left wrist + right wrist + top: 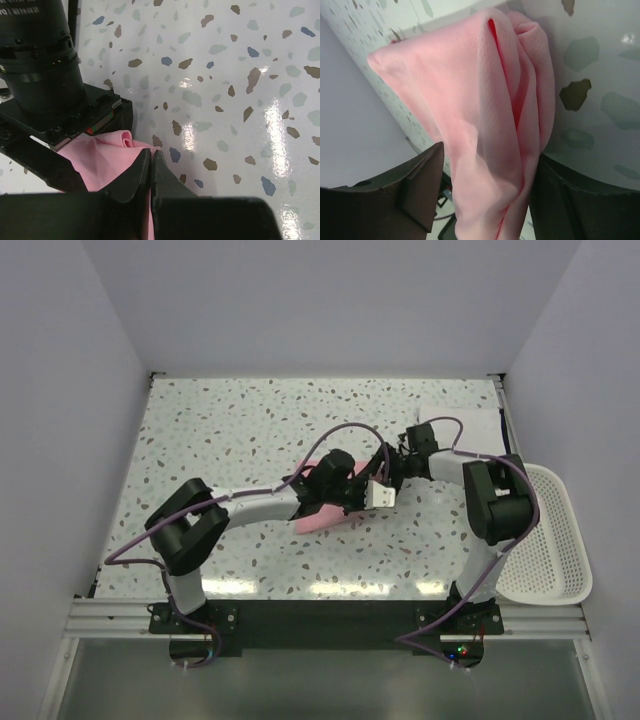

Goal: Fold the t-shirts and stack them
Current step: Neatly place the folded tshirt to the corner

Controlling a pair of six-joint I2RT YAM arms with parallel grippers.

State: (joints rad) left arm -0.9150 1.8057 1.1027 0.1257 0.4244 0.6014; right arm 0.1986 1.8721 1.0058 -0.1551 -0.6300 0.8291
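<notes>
The pale pink t-shirt [318, 516] lies bunched at the middle of the table, mostly hidden under both wrists. My left gripper [352, 498] is shut on a fold of it [107, 157], with pink cloth pinched between the closed fingers [151, 152] well above the tabletop. My right gripper [378, 478] meets it from the right. Its fingers stand wide apart [490, 152], with a thick hanging bunch of the pink cloth [485, 100] between them, lying against the right finger [560, 200]. A white folded t-shirt [468, 426] lies flat at the back right.
A white perforated plastic basket [575, 540] stands off the table's right edge beside the right arm. White walls close in the table on the left, back and right. Speckled tabletop [220, 430] shows at the left and back.
</notes>
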